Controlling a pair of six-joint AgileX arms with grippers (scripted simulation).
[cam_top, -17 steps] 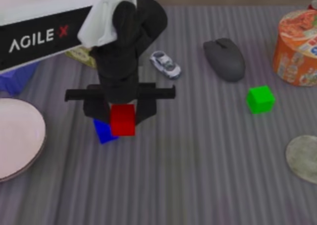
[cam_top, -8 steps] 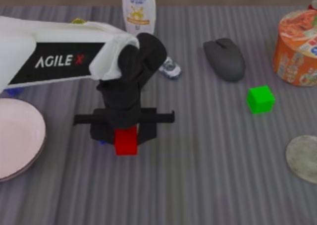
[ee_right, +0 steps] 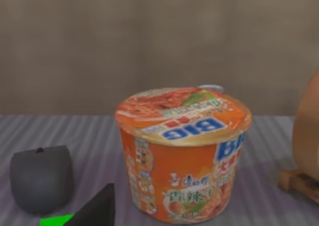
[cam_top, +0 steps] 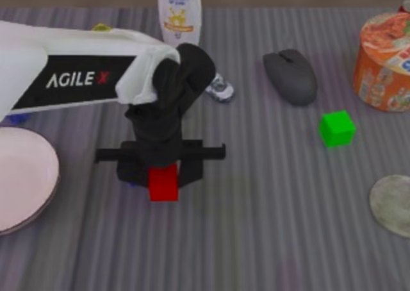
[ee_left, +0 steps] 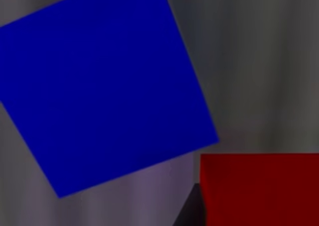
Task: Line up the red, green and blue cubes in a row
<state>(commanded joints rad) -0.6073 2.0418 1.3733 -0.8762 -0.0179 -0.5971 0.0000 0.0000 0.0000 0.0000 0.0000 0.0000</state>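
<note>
A: Left of the table's middle, what can you make out?
B: The left gripper [cam_top: 163, 175] clamps the matte red cube [cam_top: 163, 183]; the blue cube [ee_left: 99, 91] sits beside it, almost hidden from above.
A: Rightward?
B: The green cube [cam_top: 337, 128] sits near the right edge. The right gripper is out of sight.

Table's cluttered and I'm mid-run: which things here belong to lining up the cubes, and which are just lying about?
Job:
red cube, in the left gripper
blue cube, beneath that gripper
green cube, at the right

Lying about:
computer mouse
noodle cup
toy car
bottle
pink plate
grey disc
</note>
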